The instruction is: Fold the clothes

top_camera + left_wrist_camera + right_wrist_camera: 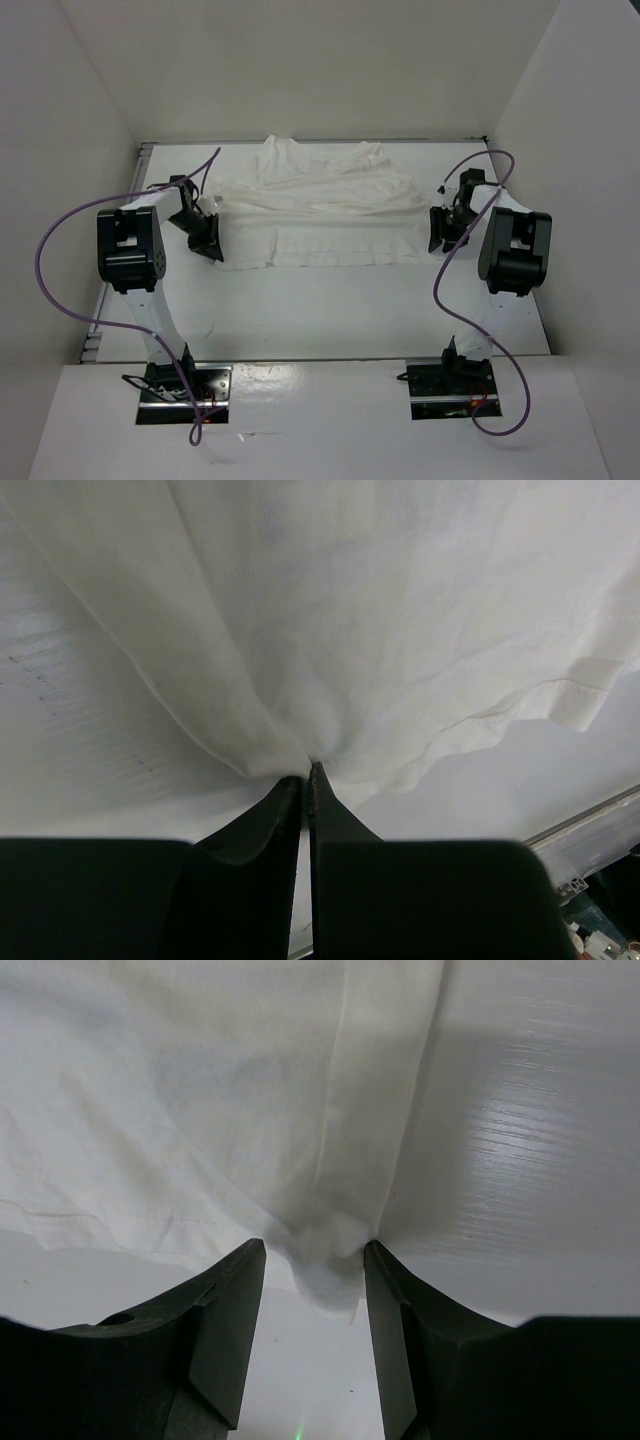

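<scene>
Lying rumpled on the table (320,310) in the upper middle of the top view, the clothes (320,205) look barely begun, perhaps one loose fold, left fingers (255,830) clenched on their left edge, right fingers (230,1330) straddling a bunched corner, grip impossible to tell.

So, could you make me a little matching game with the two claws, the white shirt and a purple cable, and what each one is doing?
Things:
1. left gripper
2. right gripper
3. white shirt
4. purple cable

States:
A. fingers apart, shirt edge between them
B. pinched shut on the shirt
C. looping beside an arm
D. lying wrinkled on the table

Pairs: 1-B, 2-A, 3-D, 4-C.
</scene>
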